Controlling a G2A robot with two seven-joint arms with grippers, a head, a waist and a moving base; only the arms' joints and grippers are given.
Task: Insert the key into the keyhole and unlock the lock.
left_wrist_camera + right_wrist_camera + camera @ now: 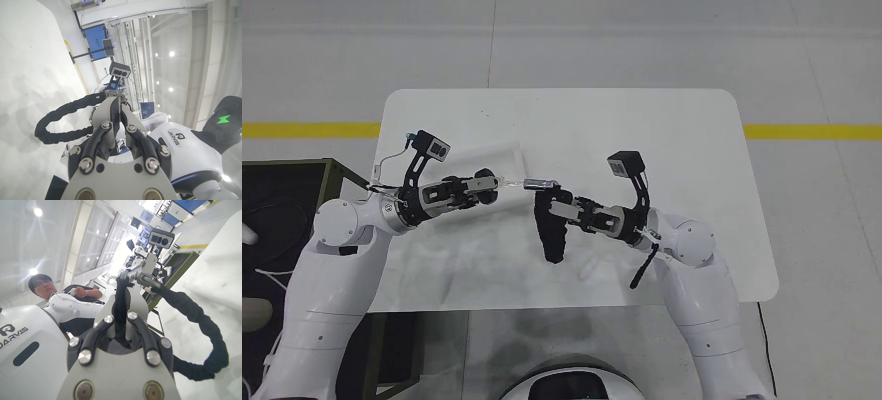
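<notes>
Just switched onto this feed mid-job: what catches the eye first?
Both grippers meet above the white table. The left gripper pinches the key, its tip at the lock's keyhole. The right gripper clamps the lock's black sleeved cable, which curves off in a wide loop.

Black lock loop (551, 235) hanging from the right gripper above the middle of the table (642, 120)

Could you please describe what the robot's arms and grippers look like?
The left arm and right arm have glossy white rounded shells with black wrist sections. Each carries a black camera on a bracket. The left gripper and right gripper share a grey metal base plate with silver screws, black linkages and pale fingers with dark inner pads.
</notes>
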